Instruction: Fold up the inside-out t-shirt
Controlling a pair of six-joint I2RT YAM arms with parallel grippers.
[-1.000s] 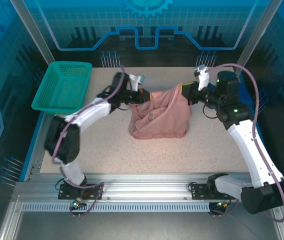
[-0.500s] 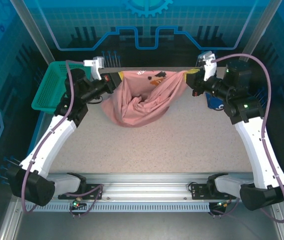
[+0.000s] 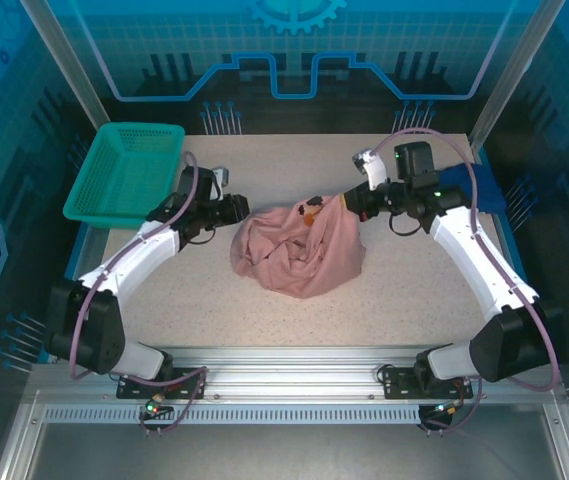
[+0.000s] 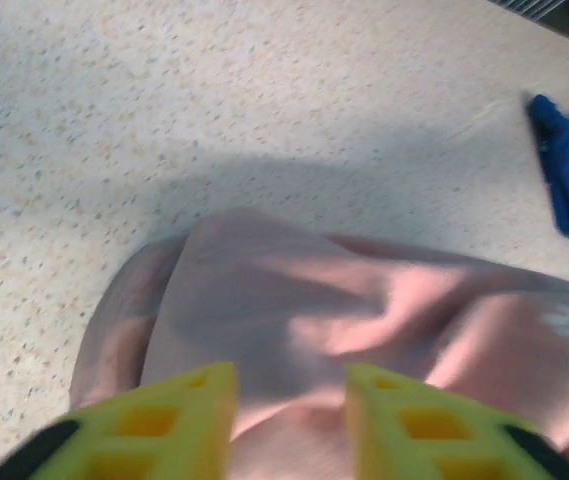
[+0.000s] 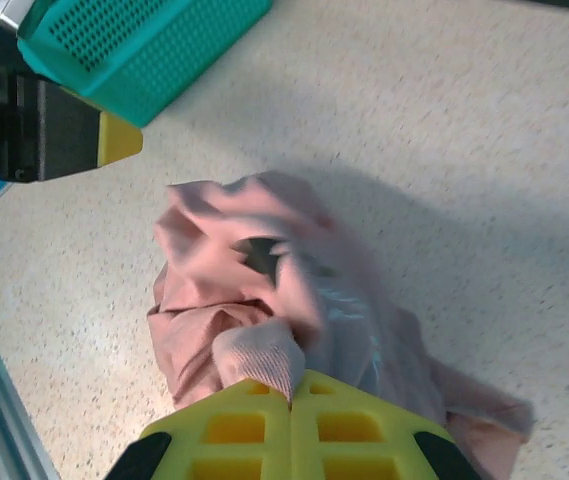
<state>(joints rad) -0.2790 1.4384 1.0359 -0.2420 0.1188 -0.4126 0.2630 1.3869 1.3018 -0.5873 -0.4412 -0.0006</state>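
Inside-out t-shirt (image 3: 299,255), one heap; right fingers (image 5: 234,430) pinching it, left fingers (image 4: 179,420) spread, maybe touching.

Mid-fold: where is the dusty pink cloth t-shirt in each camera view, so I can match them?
Top external: dusty pink cloth t-shirt, bunched at picture centre.
Left wrist: t-shirt across the lower half, beyond the open left gripper.
Right wrist: t-shirt crumpled centre-left, a fold pinched in the shut right gripper.
Shared landmark: speckled beige tabletop under it in all three.
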